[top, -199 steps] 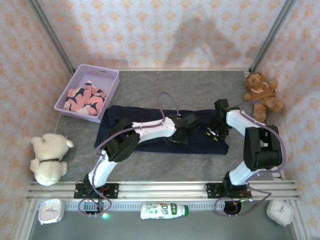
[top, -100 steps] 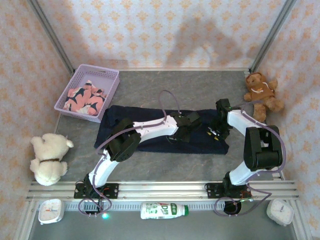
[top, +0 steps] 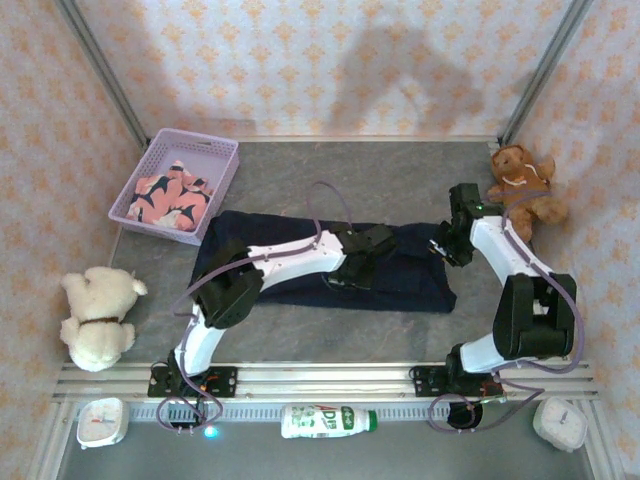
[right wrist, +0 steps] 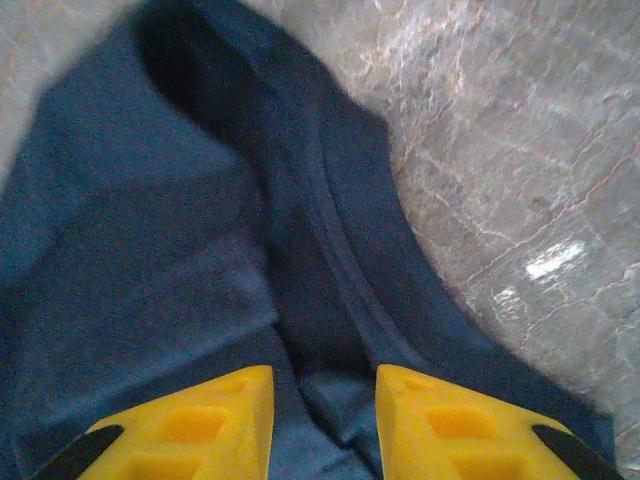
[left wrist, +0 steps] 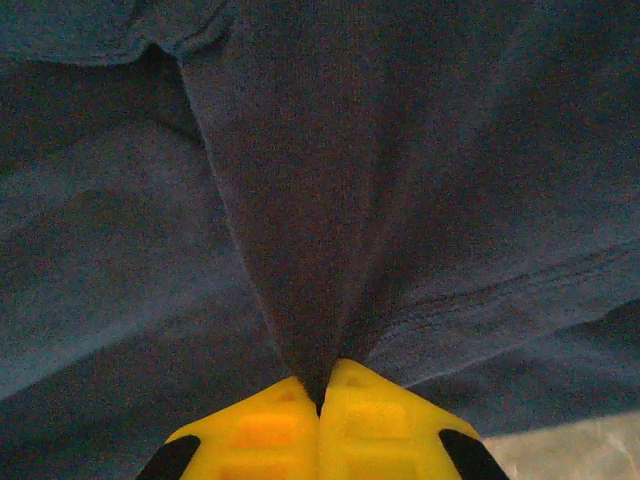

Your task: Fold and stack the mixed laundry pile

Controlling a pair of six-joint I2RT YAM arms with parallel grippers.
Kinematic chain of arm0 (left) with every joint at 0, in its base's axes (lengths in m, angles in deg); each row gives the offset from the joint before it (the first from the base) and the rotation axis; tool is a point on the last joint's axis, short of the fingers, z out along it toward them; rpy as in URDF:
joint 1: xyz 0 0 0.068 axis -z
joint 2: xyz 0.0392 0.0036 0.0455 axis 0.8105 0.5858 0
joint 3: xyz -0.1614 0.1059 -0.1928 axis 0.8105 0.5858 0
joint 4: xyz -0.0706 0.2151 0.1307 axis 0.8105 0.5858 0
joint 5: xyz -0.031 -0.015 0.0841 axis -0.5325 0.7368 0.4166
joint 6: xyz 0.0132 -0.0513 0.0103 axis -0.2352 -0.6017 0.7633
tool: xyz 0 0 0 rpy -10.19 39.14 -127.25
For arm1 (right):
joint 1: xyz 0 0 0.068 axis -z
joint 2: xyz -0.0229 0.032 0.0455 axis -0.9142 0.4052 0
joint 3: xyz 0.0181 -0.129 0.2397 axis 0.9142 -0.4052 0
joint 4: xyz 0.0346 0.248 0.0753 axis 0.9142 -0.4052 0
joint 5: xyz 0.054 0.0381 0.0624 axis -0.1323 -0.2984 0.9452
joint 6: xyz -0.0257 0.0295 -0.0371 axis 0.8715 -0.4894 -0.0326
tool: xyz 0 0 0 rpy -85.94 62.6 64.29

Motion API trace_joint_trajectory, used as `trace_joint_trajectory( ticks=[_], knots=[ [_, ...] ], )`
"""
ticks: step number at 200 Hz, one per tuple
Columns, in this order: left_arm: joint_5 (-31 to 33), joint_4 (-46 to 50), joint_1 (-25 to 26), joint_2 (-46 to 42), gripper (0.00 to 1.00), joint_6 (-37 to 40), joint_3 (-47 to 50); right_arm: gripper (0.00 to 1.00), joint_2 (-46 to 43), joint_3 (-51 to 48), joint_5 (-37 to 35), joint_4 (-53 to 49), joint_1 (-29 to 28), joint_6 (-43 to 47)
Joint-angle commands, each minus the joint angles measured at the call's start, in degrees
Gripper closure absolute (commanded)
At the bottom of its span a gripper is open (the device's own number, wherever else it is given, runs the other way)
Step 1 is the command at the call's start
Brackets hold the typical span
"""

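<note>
The left gripper (left wrist: 320, 395) is pinching a raised ridge of the navy garment (left wrist: 400, 150), clamped fully shut on it near the middle of the cloth, which is lying spread flat across the grey tabletop (top: 380, 180). The right gripper (right wrist: 323, 385) is hovering empty above the same garment's right end, its jaws standing partly apart. The salmon-pink shark-print garment (top: 170, 195) is sitting bunched inside the lavender basket (top: 228, 175) at the far left.

Lavender basket (top: 226, 180) sits back left, brown teddy (top: 520, 185) back right, cream teddy (top: 98, 315) left.
</note>
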Motion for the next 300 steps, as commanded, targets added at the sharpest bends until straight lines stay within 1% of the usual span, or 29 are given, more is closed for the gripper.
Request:
trace_joint_trajectory(
  ticks=[1,8,13,17,27,32,46,52,67,95,115,145,158,163,164,169,173,184,196,221,231,253,286,300],
  knots=[
    [-1.9,3.2,1.4,-3.1,1.00,0.2,3.7,0.67,-0.8,1.2,-2.5,-3.0,0.3,1.0],
    [-2.6,2.9,1.4,-3.0,1.00,-0.1,4.6,0.67,-0.6,1.2,-2.2,-2.8,0.3,0.9],
    [-3.3,2.5,1.4,-2.8,0.95,-0.3,5.1,0.67,-0.6,1.1,-1.8,-2.5,0.3,0.7],
    [-3.7,2.4,1.4,-2.5,0.87,-0.3,5.3,0.67,-0.5,1.0,-1.5,-2.3,0.3,0.6],
    [-3.9,3.0,1.4,-2.0,0.63,-0.3,4.9,0.67,-0.3,0.8,-0.3,-1.5,0.3,0.6],
    [-3.5,3.4,1.4,-1.8,0.55,-0.1,4.4,0.66,-0.3,0.6,0.4,-0.9,0.3,0.5],
    [-0.3,5.2,1.3,-2.3,0.45,0.9,1.9,0.66,-0.4,-0.2,2.1,0.3,0.2,0.6],
    [1.7,5.9,1.0,-2.7,0.43,1.5,0.7,0.65,-0.5,-0.7,2.5,0.8,0.3,0.6],
    [5.3,6.8,-0.6,-3.9,0.42,2.5,-1.8,0.63,-0.4,-2.1,2.4,2.3,0.3,0.6],
    [7.9,3.8,-6.6,-4.4,0.43,3.9,-3.2,0.63,2.2,-1.8,1.4,5.0,0.3,1.6],
    [10.5,2.4,-10.3,-2.0,0.45,6.1,-4.7,0.63,5.4,0.5,-0.8,6.5,0.3,2.3],
    [14.8,2.7,-13.6,3.3,0.51,8.0,-6.6,0.63,10.0,3.6,-1.3,8.6,0.3,2.9],
    [16.2,2.5,-14.8,5.2,0.54,7.8,-6.4,0.67,12.0,5.0,-2.5,7.9,0.3,2.9],
    [16.6,2.2,-15.2,5.9,0.55,7.6,-6.2,0.72,12.5,5.5,-3.0,7.5,0.4,2.9],
    [16.7,2.2,-15.3,6.0,0.55,7.5,-6.2,0.74,12.6,5.6,-3.1,7.5,0.4,2.9],
    [17.1,2.0,-15.7,6.8,0.55,7.4,-6.0,0.80,12.8,5.8,-4.1,7.2,0.4,2.9],
    [17.3,2.0,-16.0,7.4,0.56,7.2,-5.9,0.82,12.8,5.9,-5.1,6.9,0.4,2.7],
    [17.6,2.4,-16.9,9.2,0.57,6.8,-6.0,0.88,12.7,6.1,-8.6,5.9,0.7,2.0],
    [17.7,3.6,-17.6,10.8,0.58,6.3,-6.4,0.94,12.9,6.2,-10.6,5.5,1.6,1.3],
    [17.2,3.7,-17.9,12.2,0.58,6.5,-6.2,1.00,16.0,7.8,-9.2,6.2,2.1,1.1],
    [16.8,3.8,-17.9,13.0,0.58,6.6,-6.8,1.00,17.9,9.1,-9.6,6.1,2.2,0.7],
    [15.6,4.9,-17.9,15.1,0.58,6.9,-9.8,1.00,22.8,14.1,-12.9,5.5,2.4,1.3],
    [13.1,7.8,-17.9,18.7,0.58,7.7,-17.9,1.00,30.3,28.2,-12.7,3.3,3.1,4.2],
    [12.3,8.9,-17.9,19.8,0.56,7.9,-21.3,0.95,32.4,33.8,-12.9,1.0,3.1,5.3]
  ],
)
